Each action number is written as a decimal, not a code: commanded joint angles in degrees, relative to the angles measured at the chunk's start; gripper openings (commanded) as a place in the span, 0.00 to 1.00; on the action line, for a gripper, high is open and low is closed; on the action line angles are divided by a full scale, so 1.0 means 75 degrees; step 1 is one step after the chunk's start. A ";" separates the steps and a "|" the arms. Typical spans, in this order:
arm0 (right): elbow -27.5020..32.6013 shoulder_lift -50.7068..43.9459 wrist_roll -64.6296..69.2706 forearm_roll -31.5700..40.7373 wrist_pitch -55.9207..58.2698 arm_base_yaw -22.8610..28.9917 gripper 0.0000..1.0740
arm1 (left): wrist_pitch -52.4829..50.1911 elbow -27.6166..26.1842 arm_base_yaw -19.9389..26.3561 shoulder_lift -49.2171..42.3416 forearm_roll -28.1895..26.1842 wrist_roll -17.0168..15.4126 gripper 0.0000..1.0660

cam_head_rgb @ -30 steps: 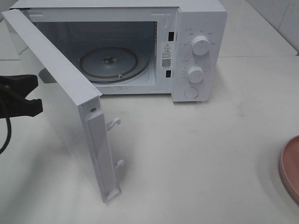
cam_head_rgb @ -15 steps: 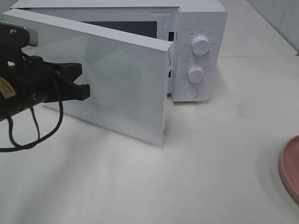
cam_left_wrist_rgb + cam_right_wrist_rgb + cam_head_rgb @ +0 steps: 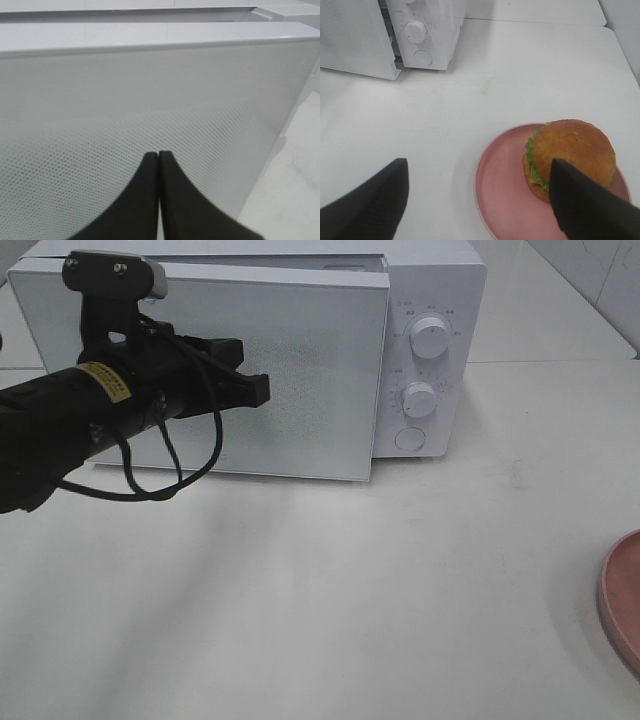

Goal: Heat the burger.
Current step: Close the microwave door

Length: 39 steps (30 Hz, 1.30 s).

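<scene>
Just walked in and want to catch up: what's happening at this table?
The left pincer, shut, is at the front of the microwave door, which stands nearly closed. The burger is not inside; it sits on the pink plate on the table, off to the right. The right pincer hangs open above the plate, holding nothing.

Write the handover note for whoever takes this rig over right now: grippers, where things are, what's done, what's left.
Left gripper: shut, empty, tips at the microwave door, which is almost shut; a gap remains at its top edge.
Right gripper: open, empty, above the table beside the burger.
Burger: on the pink plate, right of the microwave, not inside.
Done: burger heated, taken out and set on the plate.
Left: push the door fully shut.
</scene>
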 commanded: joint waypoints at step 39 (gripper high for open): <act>0.0015 -0.0237 -0.0046 0.0015 -0.0053 -0.0038 0.70 | 0.2979 -0.2613 -0.0871 0.0978 -0.1016 0.1131 0.00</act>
